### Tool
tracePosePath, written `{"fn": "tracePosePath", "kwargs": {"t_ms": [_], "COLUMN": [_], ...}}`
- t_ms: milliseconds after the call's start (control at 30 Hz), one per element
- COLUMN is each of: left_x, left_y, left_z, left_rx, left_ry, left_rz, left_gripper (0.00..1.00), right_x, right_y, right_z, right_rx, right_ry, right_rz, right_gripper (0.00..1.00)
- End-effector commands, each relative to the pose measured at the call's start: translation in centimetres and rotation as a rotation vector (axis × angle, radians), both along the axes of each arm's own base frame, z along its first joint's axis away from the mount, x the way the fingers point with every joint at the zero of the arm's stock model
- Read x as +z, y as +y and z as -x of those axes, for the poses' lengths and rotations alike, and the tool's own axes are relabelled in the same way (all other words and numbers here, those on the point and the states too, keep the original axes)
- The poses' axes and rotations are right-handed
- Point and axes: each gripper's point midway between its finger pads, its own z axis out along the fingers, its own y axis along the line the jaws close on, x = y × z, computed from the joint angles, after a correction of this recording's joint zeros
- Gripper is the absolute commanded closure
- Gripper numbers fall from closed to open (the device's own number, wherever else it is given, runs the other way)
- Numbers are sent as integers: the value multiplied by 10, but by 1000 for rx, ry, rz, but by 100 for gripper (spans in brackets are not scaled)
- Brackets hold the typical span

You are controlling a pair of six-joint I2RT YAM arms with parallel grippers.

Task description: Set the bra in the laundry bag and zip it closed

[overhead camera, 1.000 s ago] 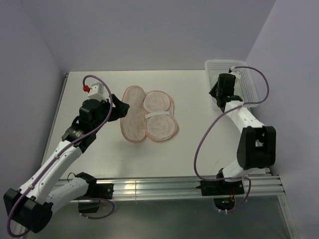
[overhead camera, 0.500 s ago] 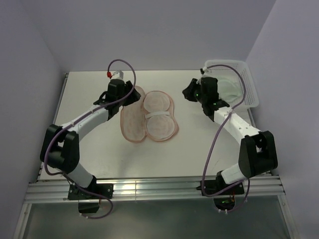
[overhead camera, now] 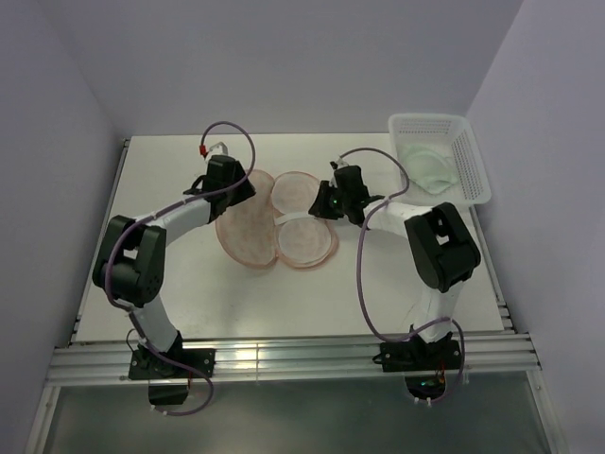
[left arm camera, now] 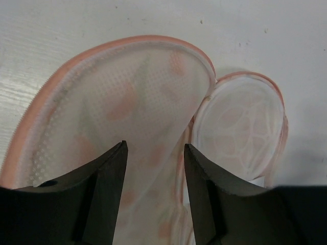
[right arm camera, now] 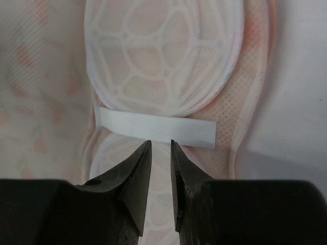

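Left fingers [left arm camera: 121, 153]: released, standing well apart. The gap frames the mesh lining of the laundry bag's [overhead camera: 304, 242] left half. Nothing is pinched between them. Cannot tell if the tips touch the fabric.

Right fingers [right arm camera: 147, 153]: parted by a narrow slot only, grasping nothing visible. The tips sit just at the near edge of a white elastic strap [right arm camera: 156, 130]. The strap crosses the waist of the bag's right half. Contact with it cannot be told.

Beyond the strap, in the right wrist view: a white round mesh cup [right arm camera: 163, 56] with a webbed pattern. Pink-spotted lining shows to either side of it.

Laundry bag lies open on the surface [overhead camera: 170, 284], roughly centre and toward the far side. Both halves are spread side by side. The left half shows a pink-orange rim and a dotted mesh inside. The right half shows two round white cups, one beyond the other. The zip is undone. The left arm reaches in at the bag's far left edge. The right arm reaches in at its right edge, near the waist.

Bra [overhead camera: 423, 172]: pale mint, not in the bag. It lies inside a white perforated basket [overhead camera: 470, 151] at the far right corner of the surface. It is well apart from the bag and from both sets of fingers.
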Motion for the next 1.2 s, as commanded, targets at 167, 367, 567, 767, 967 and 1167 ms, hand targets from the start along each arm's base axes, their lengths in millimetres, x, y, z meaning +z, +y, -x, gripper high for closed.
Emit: {"fn": "tracePosePath", "kwargs": {"t_ms": [167, 367, 567, 767, 967, 1167], "left_x": [90, 152, 124, 55, -16, -58], "left_y": [-38, -41, -27, -13, 23, 41], "left_z": [15, 69, 79, 35, 5, 10], "left_rx": [-158, -262, -258, -134, -8, 29], "left_ry": [-207, -274, -186, -63, 65, 108], "left_rz": [186, 260, 156, 155, 96, 20], "left_gripper": [49, 47, 48, 67, 78, 80], "right_x": [151, 180, 140, 99, 91, 143], "right_y": [-47, -213, -324, -378, -366, -262], "right_z": [-50, -90, -112, -131, -130, -112], "right_rx": [-137, -561, -789, -819, -781, -563], "right_ry": [-345, -373, -239, -91, -74, -266], "right_rz": [-89, 56, 266, 371, 312, 57], "right_gripper": [60, 59, 59, 49, 46, 54]}}
